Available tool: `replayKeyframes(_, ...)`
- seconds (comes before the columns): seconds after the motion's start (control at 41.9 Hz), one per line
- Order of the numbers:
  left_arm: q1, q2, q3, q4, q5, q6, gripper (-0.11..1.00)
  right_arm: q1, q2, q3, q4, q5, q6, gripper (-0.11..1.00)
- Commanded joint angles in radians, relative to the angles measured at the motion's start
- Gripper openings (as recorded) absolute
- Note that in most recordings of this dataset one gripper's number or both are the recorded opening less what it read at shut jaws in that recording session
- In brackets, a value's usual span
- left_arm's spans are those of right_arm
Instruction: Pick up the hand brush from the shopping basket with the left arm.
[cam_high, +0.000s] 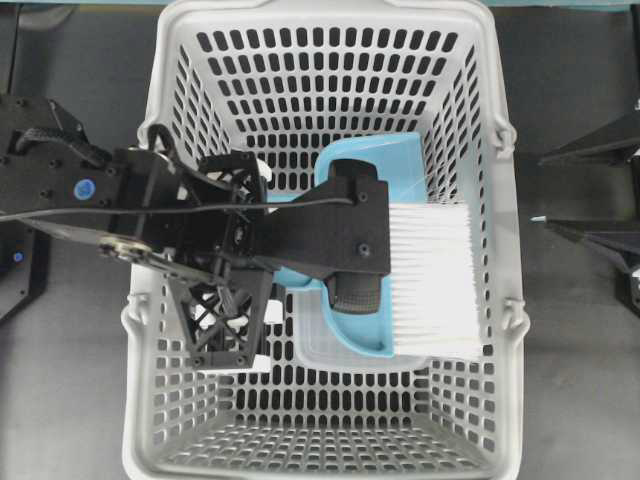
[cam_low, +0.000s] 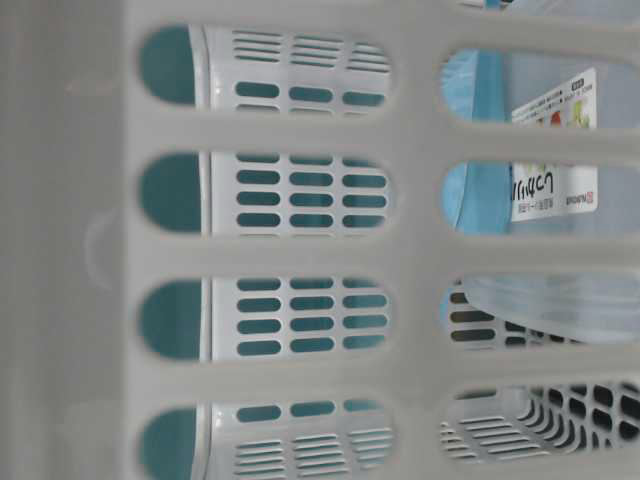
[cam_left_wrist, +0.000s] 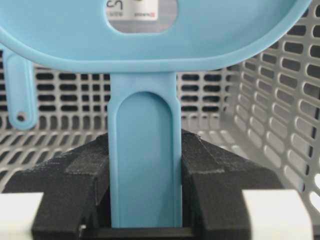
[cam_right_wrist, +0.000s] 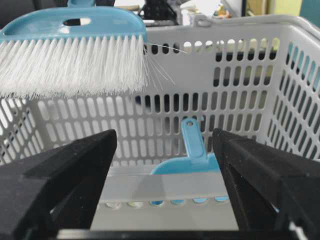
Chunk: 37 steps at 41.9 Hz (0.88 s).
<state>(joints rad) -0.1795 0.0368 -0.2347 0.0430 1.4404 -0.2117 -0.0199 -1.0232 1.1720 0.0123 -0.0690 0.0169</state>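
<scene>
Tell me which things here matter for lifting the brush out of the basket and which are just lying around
Part of the job:
- hand brush
- shopping basket
- left gripper, shut on the brush handle

Just lying about:
- dustpan
- right gripper, open
</scene>
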Motion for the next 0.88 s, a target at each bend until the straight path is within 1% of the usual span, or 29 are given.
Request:
replayKeyframes(0.0, -0.003, -0.015, -0.017, 0.003, -0.005, 0.002, 0.23, -0.002, 0.005, -0.006, 0.003, -0.008, 0.002, 0.74)
replayKeyframes(0.859, -0.003, -0.011, -0.02, 0.003, -0.018, 0.002, 0.23, -0.002, 0.003, -0.006, 0.003, -0.005, 0.002, 0.74)
